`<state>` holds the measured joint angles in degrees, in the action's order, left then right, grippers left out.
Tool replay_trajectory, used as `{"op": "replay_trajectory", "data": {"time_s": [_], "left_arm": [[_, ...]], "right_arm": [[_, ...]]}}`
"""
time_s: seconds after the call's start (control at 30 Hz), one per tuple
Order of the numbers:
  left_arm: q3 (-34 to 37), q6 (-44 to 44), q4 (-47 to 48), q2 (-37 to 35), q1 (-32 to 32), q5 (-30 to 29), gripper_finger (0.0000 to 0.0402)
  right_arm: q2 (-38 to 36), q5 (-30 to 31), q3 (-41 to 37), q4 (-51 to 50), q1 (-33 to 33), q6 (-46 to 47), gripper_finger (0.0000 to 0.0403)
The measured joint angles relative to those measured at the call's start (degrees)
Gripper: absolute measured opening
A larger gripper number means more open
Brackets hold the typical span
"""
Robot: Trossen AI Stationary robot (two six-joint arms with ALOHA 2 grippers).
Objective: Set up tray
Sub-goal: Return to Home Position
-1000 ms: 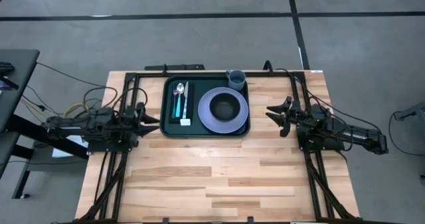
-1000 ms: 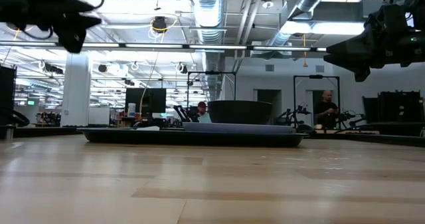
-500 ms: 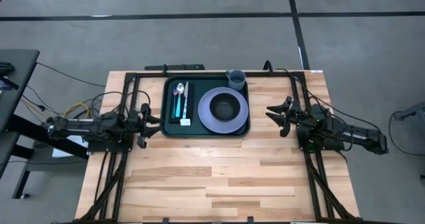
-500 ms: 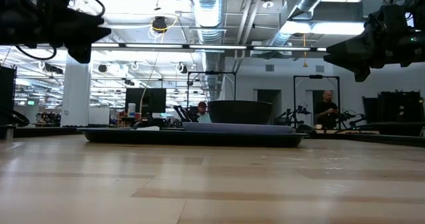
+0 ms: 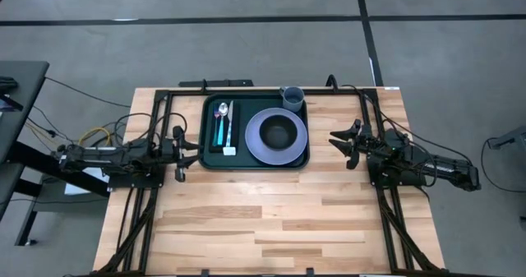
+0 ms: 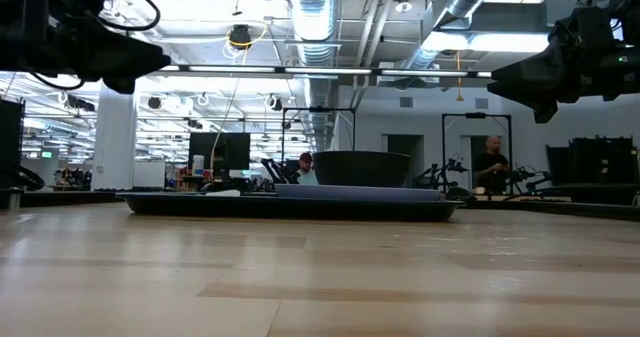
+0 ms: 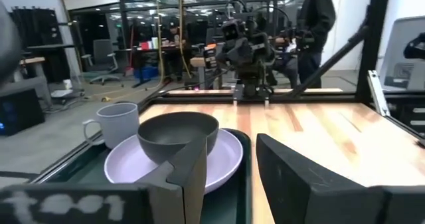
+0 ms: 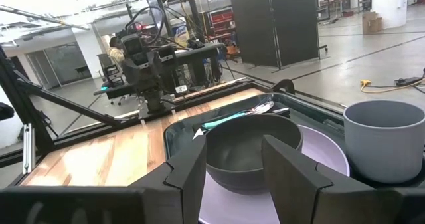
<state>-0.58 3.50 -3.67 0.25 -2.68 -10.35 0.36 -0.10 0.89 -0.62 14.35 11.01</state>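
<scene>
No text, label, brand, number or sign can be read in any view. Pale marks (image 7: 66, 203) on a dark strip (image 7: 133, 207) in the left wrist view are too blurred to read.

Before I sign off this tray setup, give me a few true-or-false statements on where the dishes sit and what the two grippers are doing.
1. The dark grey bowl sits on the round lilac plate inside the dark green plastic tray. True.
2. The grey mug stands on bare wood outside the tray. False: it stands in the tray's corner, beside the plate.
3. The left gripper holds a spoon. False: its fingers are open and empty, beside the tray.
4. The cutlery lies on the black napkin, on the plate's left-arm side. True.
5. The right gripper hangs over the bowl. False: it is off the tray's right side, open.
</scene>
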Motion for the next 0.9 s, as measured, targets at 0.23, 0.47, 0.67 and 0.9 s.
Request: {"op": "replay_trajectory", "data": {"time_s": [0.23, 0.47, 0.67, 0.9], "left_arm": [[0.05, 0.72, 0.09, 0.02, 0.02, -0.33, 0.0122], [0.11, 2.60, 0.05, 0.02, 0.02, -0.51, 0.0122], [0.15, 1.91, 0.05, 0.02, 0.02, -0.53, 0.0122], [0.17, 1.68, 0.05, 0.02, 0.02, -0.51, 0.0122]], "right_arm": [[0.00, -0.02, 0.00, -0.02, 0.00, 0.02, 0.0137], [0.00, -0.02, 0.01, -0.03, 0.00, 0.00, 0.0137], [0.00, -0.02, 0.00, -0.04, 0.00, 0.02, 0.0139], [0.00, -0.02, 0.00, -0.04, 0.00, 0.00, 0.0137]]}}
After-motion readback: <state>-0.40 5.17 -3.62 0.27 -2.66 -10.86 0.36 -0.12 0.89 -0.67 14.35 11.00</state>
